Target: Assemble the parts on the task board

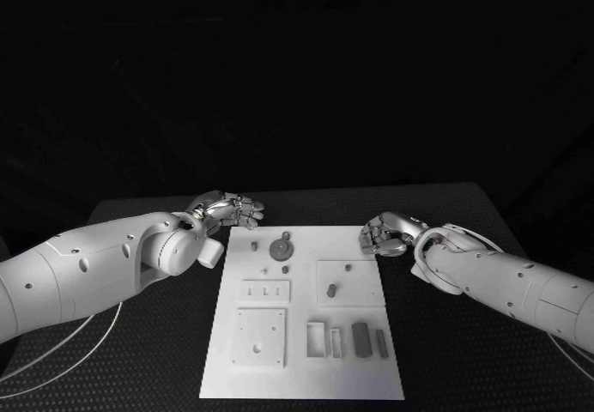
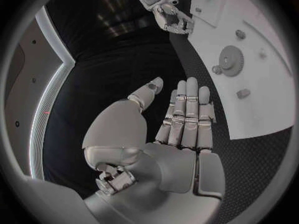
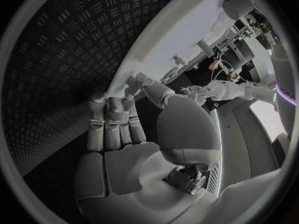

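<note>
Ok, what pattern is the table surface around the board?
Black raised tread pattern on the table, clearest in the right wrist view.

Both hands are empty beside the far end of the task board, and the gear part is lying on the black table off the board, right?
Not quite. The gear part lies on the task board, not on the table, as the head view shows. The left hand and right hand are indeed empty at the board's far end.

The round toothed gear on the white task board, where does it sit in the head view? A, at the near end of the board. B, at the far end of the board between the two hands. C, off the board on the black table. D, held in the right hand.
B: the round toothed gear lies on the white task board at its far end, between the left hand and the right hand.
</note>
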